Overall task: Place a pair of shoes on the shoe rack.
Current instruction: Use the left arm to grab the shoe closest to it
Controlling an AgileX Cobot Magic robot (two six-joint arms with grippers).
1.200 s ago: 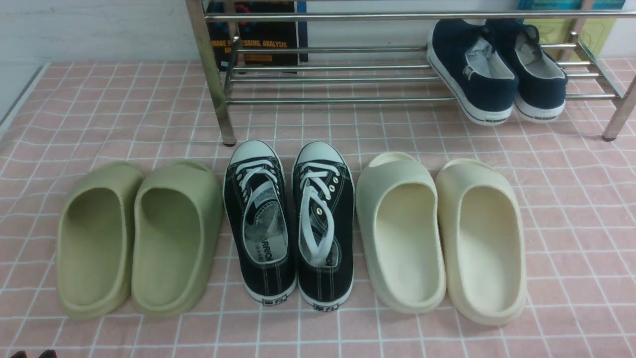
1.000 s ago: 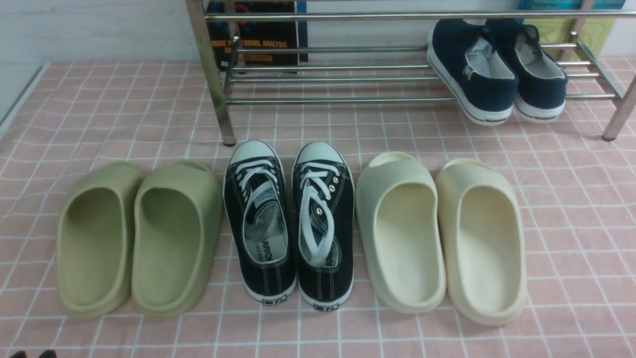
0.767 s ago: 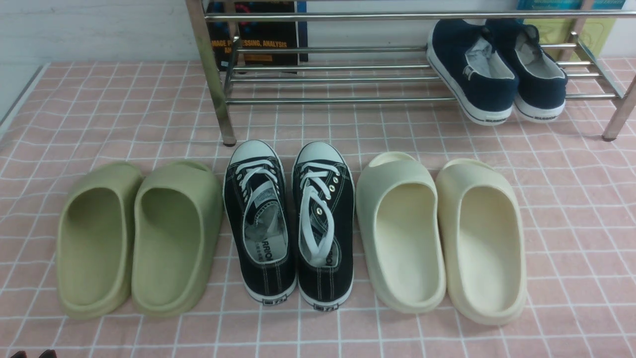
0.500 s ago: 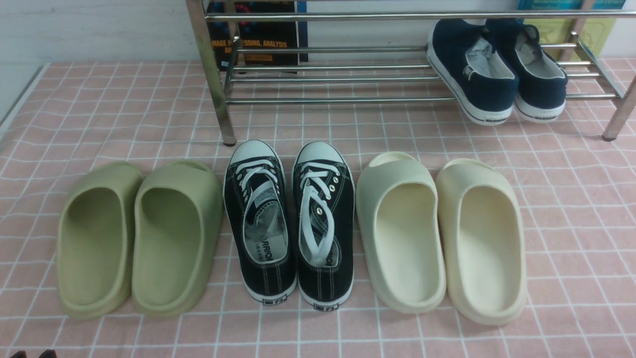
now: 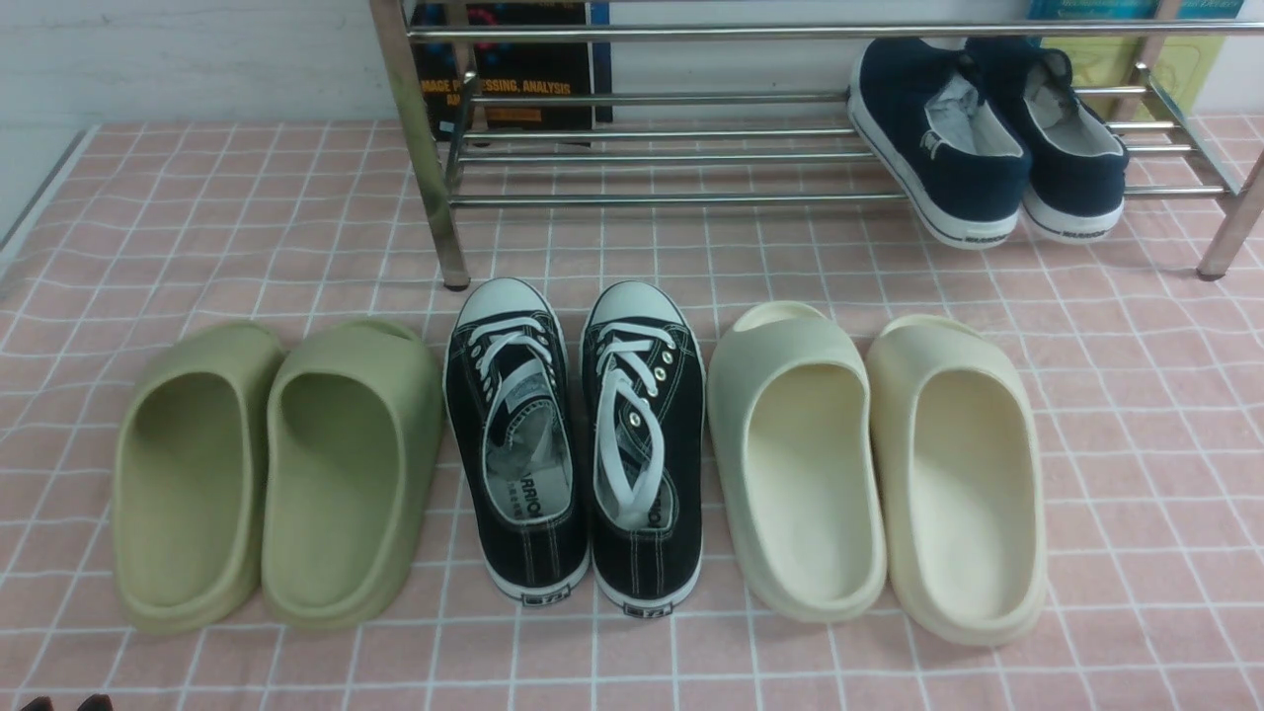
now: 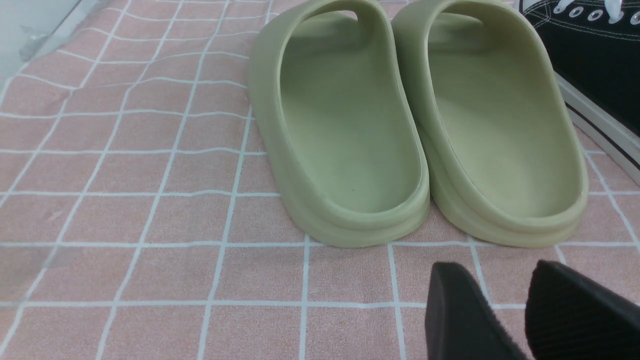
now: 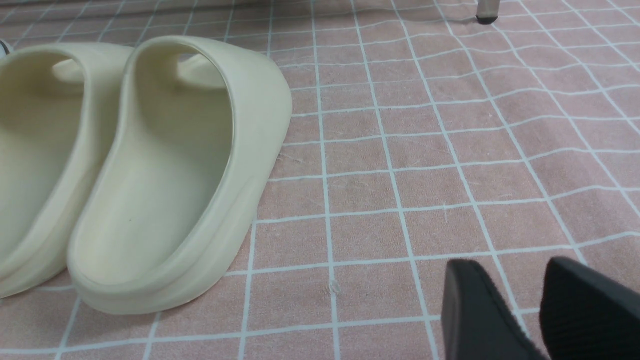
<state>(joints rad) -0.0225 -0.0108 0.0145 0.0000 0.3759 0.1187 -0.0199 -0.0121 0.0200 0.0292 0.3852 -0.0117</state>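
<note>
The pair of shoes, two black canvas sneakers with white laces and toe caps, stands side by side on the pink checked cloth, left one [image 5: 515,444] and right one [image 5: 642,444], toes toward the shoe rack [image 5: 652,198]. The chrome shoe rack spans the back. My left gripper [image 6: 495,270] hovers open and empty over the cloth, just behind the green slides' heels; the side of one sneaker [image 6: 595,55] shows beyond them. Only its tips [image 5: 66,703] show in the front view. My right gripper [image 7: 507,265] is open and empty, over bare cloth beside the cream slides.
Green foam slides [image 5: 276,474] lie left of the sneakers, cream slides [image 5: 879,474] right of them. Navy slip-ons [image 5: 987,138] occupy the rack's right end, heels hanging over the front rail. Books [image 5: 513,79] lean behind the rack. A rack leg's foot [image 7: 486,19] stands far ahead of the right gripper.
</note>
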